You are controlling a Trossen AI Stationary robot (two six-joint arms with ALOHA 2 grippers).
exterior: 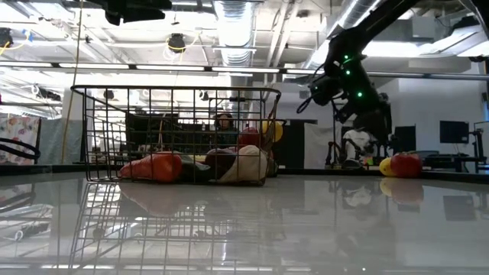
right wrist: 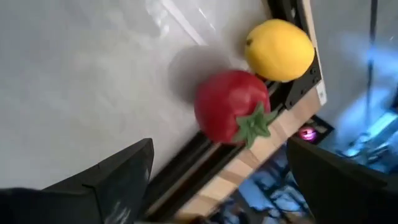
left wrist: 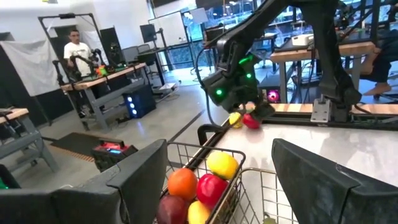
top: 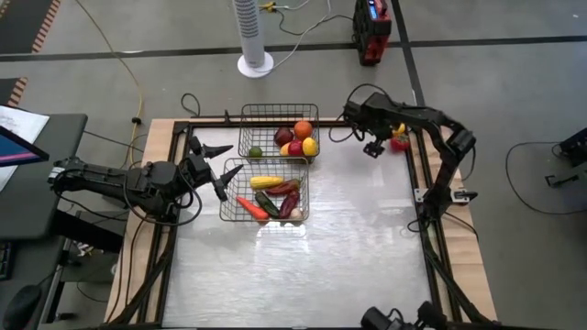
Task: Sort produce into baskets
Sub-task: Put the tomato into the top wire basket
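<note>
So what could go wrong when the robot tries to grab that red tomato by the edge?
1. The round red tomato touches the yellow lemon, so the open right gripper might bump the lemon and roll it away.
2. Both lie against the black table-edge rail, so a finger could hit the rail instead of sliding in.
3. The far black wire basket already holds piled fruit, so a dropped tomato might bounce.

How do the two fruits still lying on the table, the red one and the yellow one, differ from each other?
The red fruit has a green leafy stem cap; the yellow fruit shows only a small dark dot. The red one looks a little larger than the yellow one. The yellow one sits against the table's edge rail, the red one beside it. Both are roundish and outside the baskets.
</note>
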